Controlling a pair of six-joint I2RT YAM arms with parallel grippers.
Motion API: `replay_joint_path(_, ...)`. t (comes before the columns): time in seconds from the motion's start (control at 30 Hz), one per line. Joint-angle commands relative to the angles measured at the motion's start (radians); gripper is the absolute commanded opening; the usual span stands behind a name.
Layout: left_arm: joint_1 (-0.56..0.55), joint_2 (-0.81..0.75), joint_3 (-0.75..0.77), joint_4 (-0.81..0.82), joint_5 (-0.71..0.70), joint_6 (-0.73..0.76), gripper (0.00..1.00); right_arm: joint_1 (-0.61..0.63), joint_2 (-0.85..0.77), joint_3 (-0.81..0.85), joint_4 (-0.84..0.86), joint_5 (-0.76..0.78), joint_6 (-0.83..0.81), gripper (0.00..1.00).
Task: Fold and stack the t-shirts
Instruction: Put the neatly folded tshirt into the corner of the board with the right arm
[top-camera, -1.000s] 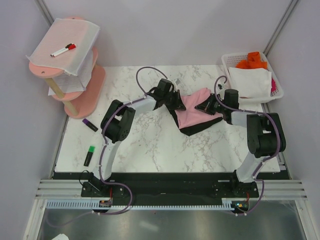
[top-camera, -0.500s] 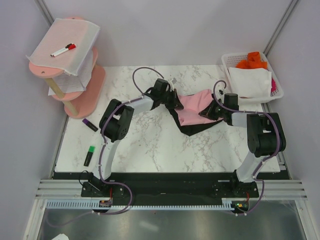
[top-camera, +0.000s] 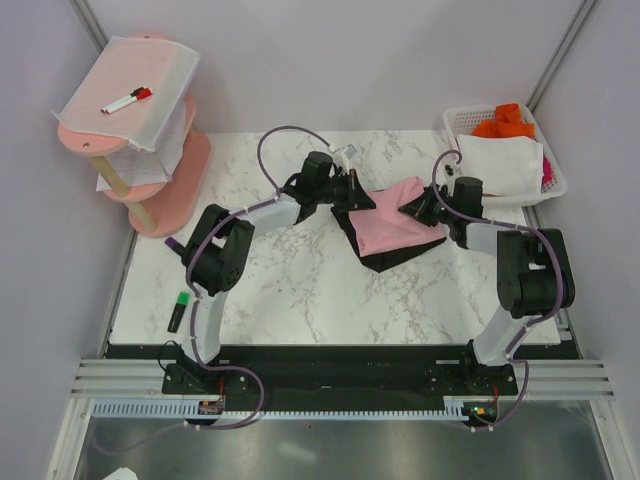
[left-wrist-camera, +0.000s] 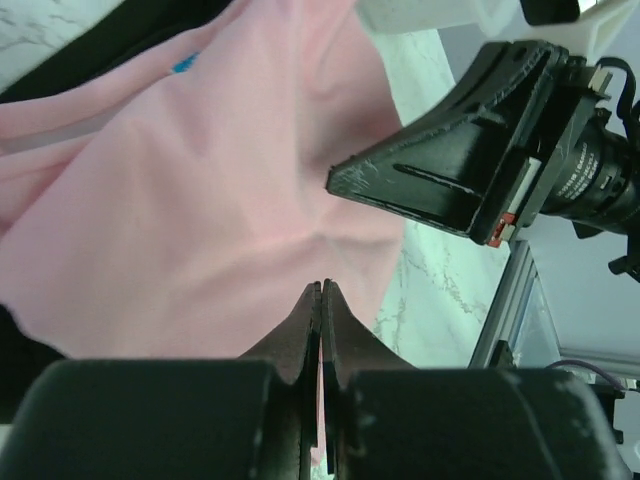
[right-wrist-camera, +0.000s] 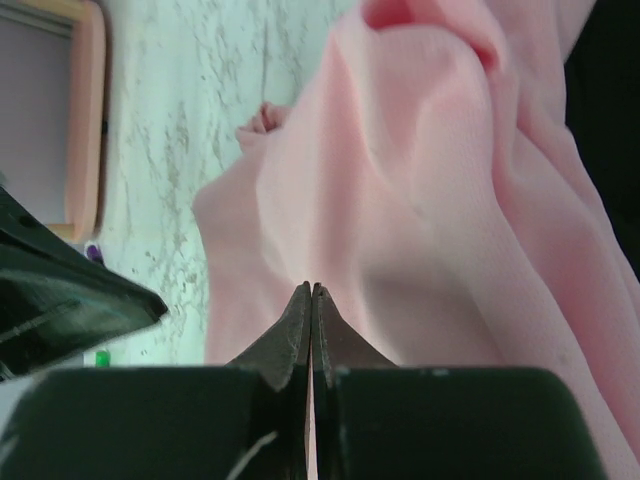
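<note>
Hovering over pink t-shirt (top-camera: 385, 220) w/ left claw (top-camera: 360, 197) & right claw (top-camera: 406, 210), both shut & empty; pink lies atop black t-shirt (top-camera: 395, 258) on surface (top-camera: 300, 285). Judging as mid-fold; to do: finish pink, fold black, stack.

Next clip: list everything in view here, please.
pink shirt: one, light pink, mid-table, on the black shirt
black shirt: one, black, under the pink shirt
shelf: one, pink, far left corner
mesh sheet: one, white, over the shelf top
red marker: one, red-white, on the mesh sheet
purple marker: one, left table edge
green marker: one, left table edge
basket: one, white, far right corner
orange cloth: one, in the basket
white cloth: one, in the basket
table: one, white marble
left gripper: shut, empty, above the pink shirt
right gripper: shut, empty, above the pink shirt
</note>
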Motion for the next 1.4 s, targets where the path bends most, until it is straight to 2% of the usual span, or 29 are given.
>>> replay_joint_path(0.0, -0.049, 0.004, 0.009, 0.08, 0.08, -0.053, 0.02, -0.003, 0.027, 0.045, 0.171, -0.021, 0.061, 0.0)
replay_joint_path(0.23, -0.12, 0.041, -0.077, 0.157, 0.087, -0.108, 0.02, -0.003, 0.162, 0.112, 0.339, -0.036, 0.138, 0.0)
replay_joint_path(0.53, -0.163, 0.096, -0.214, 0.276, 0.084, -0.155, 0.02, -0.012, 0.308, 0.187, 0.446, -0.064, 0.216, 0.0)
replay_joint_path(0.73, -0.167, 0.134, -0.237, 0.299, 0.089, -0.16, 0.02, -0.02, 0.362, 0.192, 0.455, -0.069, 0.232, 0.0)
replay_joint_path(1.0, -0.169, 0.093, -0.245, 0.289, 0.092, -0.132, 0.02, -0.02, 0.284, 0.166, 0.471, -0.107, 0.246, 0.0)
replay_joint_path(1.23, -0.166, -0.025, -0.199, 0.175, 0.069, -0.04, 0.02, -0.021, 0.114, 0.106, 0.435, -0.148, 0.247, 0.0)
replay_joint_path(1.37, -0.157, -0.069, -0.156, 0.097, 0.06, 0.012, 0.02, -0.021, 0.038, 0.017, 0.406, -0.156, 0.226, 0.0)
